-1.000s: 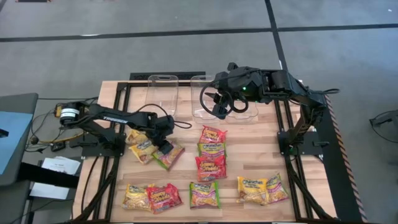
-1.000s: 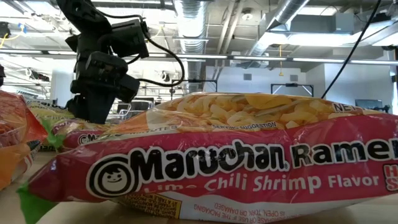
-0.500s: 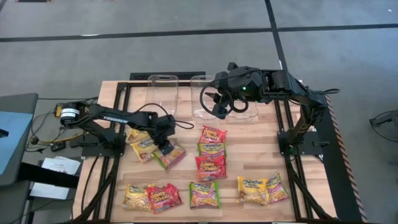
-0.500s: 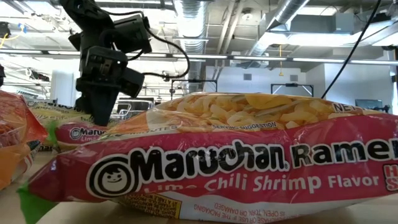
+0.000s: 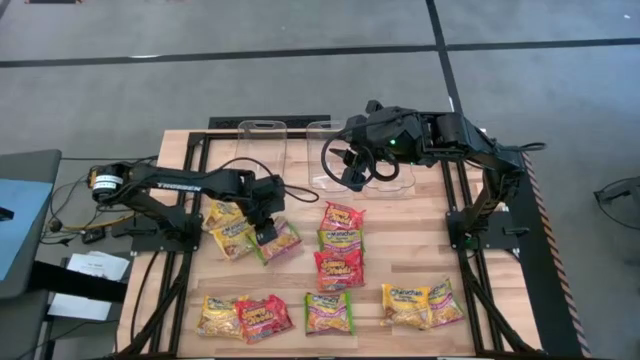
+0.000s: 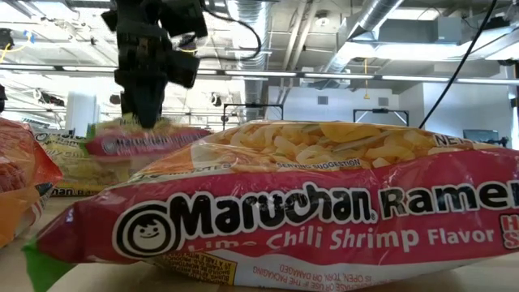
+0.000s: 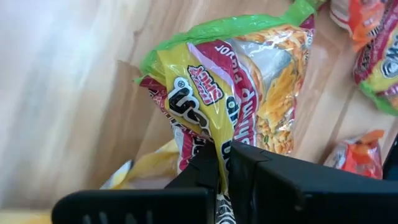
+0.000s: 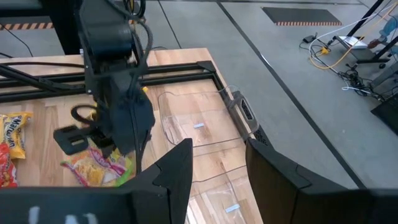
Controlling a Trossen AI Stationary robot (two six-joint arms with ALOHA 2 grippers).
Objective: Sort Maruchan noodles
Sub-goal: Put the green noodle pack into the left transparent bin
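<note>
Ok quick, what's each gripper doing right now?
Left gripper: closed on a green-edged noodle packet.
Right gripper: open, holding nothing, above the clear bins.

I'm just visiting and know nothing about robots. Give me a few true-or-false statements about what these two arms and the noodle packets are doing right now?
1. The left gripper is shut on a green-edged glossy plastic noodle packet. True.
2. That packet lies flat on the wooden table. False: in the low view it hangs lifted.
3. The right gripper holds a packet. False: its open fingers are empty.
4. The right gripper hovers by the clear plastic bins. True.
5. Packets fill the bins. False: they look empty.
</note>
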